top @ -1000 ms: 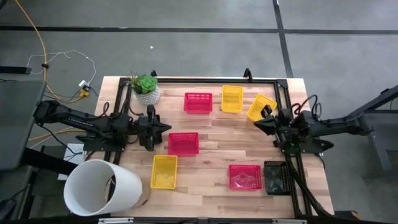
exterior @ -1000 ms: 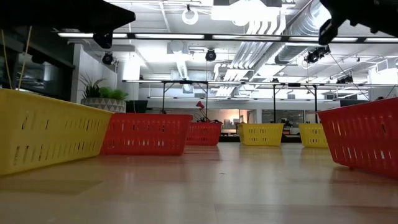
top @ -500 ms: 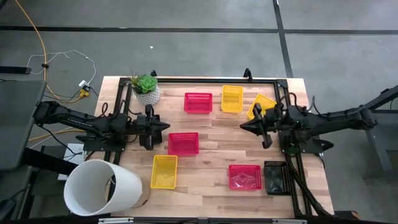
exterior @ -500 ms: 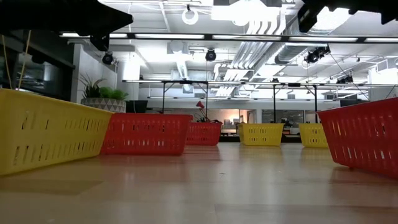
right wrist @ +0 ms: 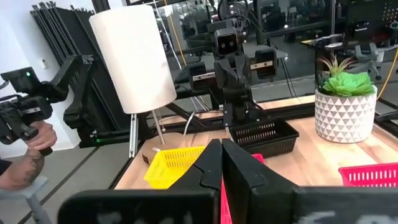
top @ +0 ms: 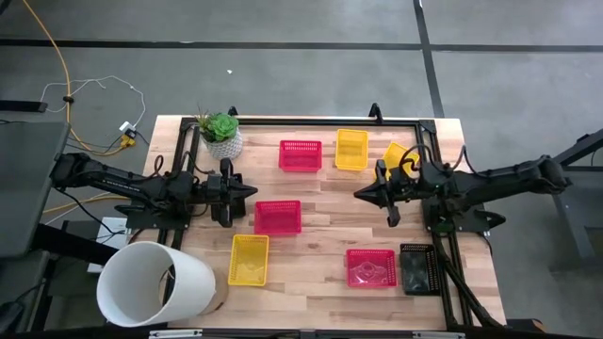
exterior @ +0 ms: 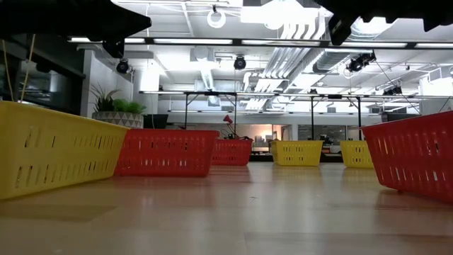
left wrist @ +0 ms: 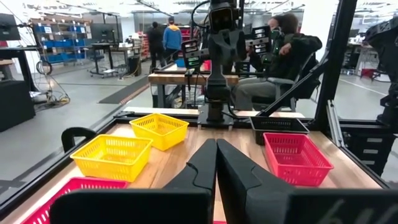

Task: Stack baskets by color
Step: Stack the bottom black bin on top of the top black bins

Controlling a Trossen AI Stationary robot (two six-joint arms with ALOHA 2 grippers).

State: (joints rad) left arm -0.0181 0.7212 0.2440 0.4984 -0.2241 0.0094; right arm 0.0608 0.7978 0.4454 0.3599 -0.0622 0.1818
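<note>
The baskets, small rectangular plastic ones with latticed walls, lie scattered singly over the wooden tabletop (top: 320,212), none stacked. Along the far edge sit a pink-red basket (top: 300,154) and, just beside it, a yellow basket (top: 351,149); a second yellow basket (top: 393,155) nearer the far right corner lies tilted at an angle and is partly covered by the right arm. Another pink-red basket (top: 278,217) sits near the middle of the tabletop, a third yellow basket (top: 249,259) lies toward the near edge on the left, and close to the near right corner a third pink-red basket (top: 369,266) lies just beside a black basket (top: 417,267), whose right side is crossed by the dark frame rail. Whether any basket holds a second one nested inside cannot be told. In the low view the nearest yellow and pink-red baskets are cut off by the picture's sides. The left gripper (top: 252,192) hangs beside the middle pink-red basket's left end, its fingers pressed together and holding nothing, as its own wrist view shows. The right gripper (top: 360,192) hangs over bare wood right of the middle, its fingers likewise pressed together and empty. A white patterned pot with a green plant (top: 222,135) stands at the far left corner, and a large white cylindrical lamp shade stands on thin legs at the near left corner, overhanging the edge. In the right wrist view a person's hand (right wrist: 37,138) grips a dark handle beyond the table.
</note>
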